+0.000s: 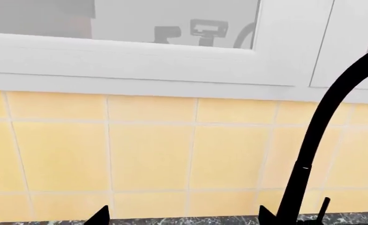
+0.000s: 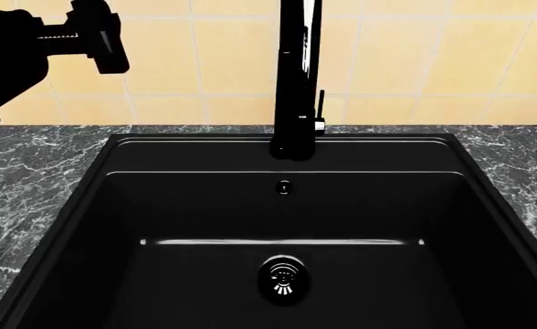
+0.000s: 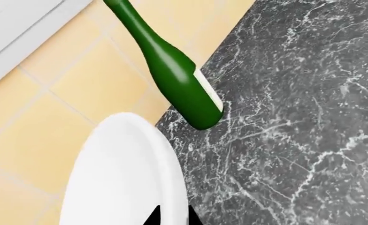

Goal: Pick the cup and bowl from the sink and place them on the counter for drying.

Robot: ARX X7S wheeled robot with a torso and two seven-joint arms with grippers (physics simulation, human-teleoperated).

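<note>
Left tool [image 2: 99, 34] raised high, right tool [image 3: 171, 218] gripping bowl [image 3: 118, 178]

We see a matte black sink [image 2: 113, 205] and black faucet [image 2: 296, 75], a dark grey countertop [image 2: 31, 171] with white veins, yellow wall tiles [image 1: 146, 154] with pale grout, a white bowl [image 3: 121, 178], a green bottle [image 3: 171, 75], and a white window frame [image 1: 140, 61].

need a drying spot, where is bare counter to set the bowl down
Bare counter spreads out beside the green bottle, away from the tiled wall. The strip right at the wall is crowded: bottle and white bowl sit close together.
</note>
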